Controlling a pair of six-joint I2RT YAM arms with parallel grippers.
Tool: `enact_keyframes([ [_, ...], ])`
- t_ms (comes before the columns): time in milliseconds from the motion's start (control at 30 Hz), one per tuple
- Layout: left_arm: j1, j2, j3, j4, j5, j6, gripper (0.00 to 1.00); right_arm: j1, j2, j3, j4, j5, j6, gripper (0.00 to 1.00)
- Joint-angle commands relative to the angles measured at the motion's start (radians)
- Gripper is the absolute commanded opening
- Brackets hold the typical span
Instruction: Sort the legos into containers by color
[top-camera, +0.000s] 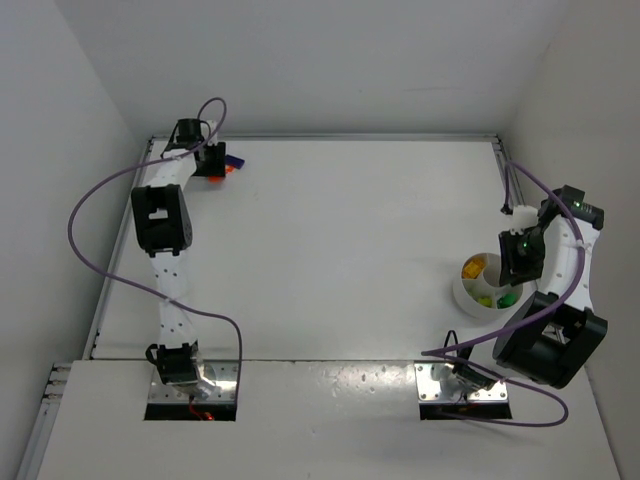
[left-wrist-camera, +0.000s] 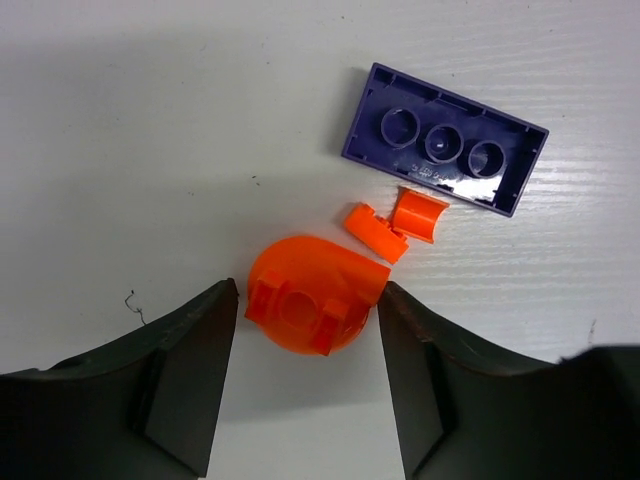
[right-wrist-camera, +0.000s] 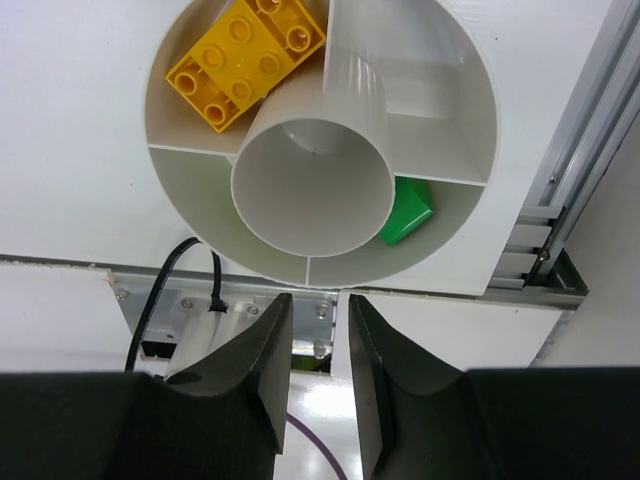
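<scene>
**Top view**
- Left arm: stretched to the far left corner of the counter (top-camera: 350, 250), with the left end effector (top-camera: 213, 168) low over the surface.
- Loose legos: a purple brick (top-camera: 236, 160) and orange pieces (top-camera: 228, 171) lie just beside that end effector, well apart from the dish.
- Right arm: folded at the right edge, with the right end effector (top-camera: 515, 272) above the round white dish (top-camera: 462, 297).
- Dish contents: yellow and green show in its compartments; too small here for more.

**Left wrist view**
- Left end effector state: released. Its two fingers (left-wrist-camera: 190, 380) stand either side of the round orange piece (left-wrist-camera: 312, 295).
- Contact: a sliver of counter shows at one finger. The other finger is at the piece's edge, and I cannot tell whether it touches.
- Beyond the fingers: two small orange parts (left-wrist-camera: 378, 232) touch each other.
- Purple brick: lies just past them, hollow side up, showing three round tubes.
- All pieces: resting on the counter.

**Right wrist view**
- Right end effector state: released, with only a narrow gap between its fingers (right-wrist-camera: 250, 370) and nothing in it.
- Position: hangs over the near rim of the dish.
- Dish: a white central tube (right-wrist-camera: 312, 185) with walls radiating to the rim.
- Yellow brick (right-wrist-camera: 245, 60): studs up, in the compartment at upper left of this view.
- Green lego (right-wrist-camera: 405, 212): in the compartment at lower right, partly hidden by the tube.
- Surroundings: metal rail (right-wrist-camera: 560, 190) just beside the dish, and a mounting plate with a black cable (right-wrist-camera: 180, 290) near it.
</scene>
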Motion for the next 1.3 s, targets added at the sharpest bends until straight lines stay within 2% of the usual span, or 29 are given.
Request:
enact_keyframes([
  [0, 0.003, -0.019, -0.062, -0.016, 0.036, 0.019, 0.63, 0.003, -0.001, 0.039, -0.016, -0.026, 0.010, 0.29],
  [300, 0.003, -0.144, -0.268, 0.034, 0.078, 0.091, 0.45, 0.003, -0.010, 0.039, -0.025, -0.053, 0.010, 0.29],
  [433, 0.003, -0.258, -0.432, 0.088, 0.141, 0.100, 0.39, 0.003, -0.019, 0.049, -0.051, -0.093, 0.010, 0.29],
  [500, -0.006, -0.308, -0.493, 0.119, 0.186, 0.100, 0.37, 0.003, -0.019, 0.062, -0.068, -0.133, -0.002, 0.29],
  [633, -0.059, -0.446, -0.654, 0.165, 0.246, 0.137, 0.33, 0.014, 0.009, 0.080, -0.117, -0.317, -0.002, 0.29],
  [800, -0.160, -0.633, -0.840, 0.215, 0.332, 0.125, 0.28, 0.025, 0.069, 0.146, -0.169, -0.418, -0.028, 0.29],
  [933, -0.265, -0.739, -0.907, 0.252, 0.372, 0.088, 0.26, 0.045, 0.120, 0.218, -0.183, -0.460, -0.036, 0.29],
  [1100, -0.414, -0.844, -0.917, 0.283, 0.369, 0.039, 0.26, 0.098, 0.230, 0.301, -0.183, -0.628, 0.044, 0.29],
  [1267, -0.581, -0.948, -0.906, 0.292, 0.302, 0.029, 0.25, 0.166, 0.336, 0.346, -0.183, -0.792, 0.101, 0.32],
])
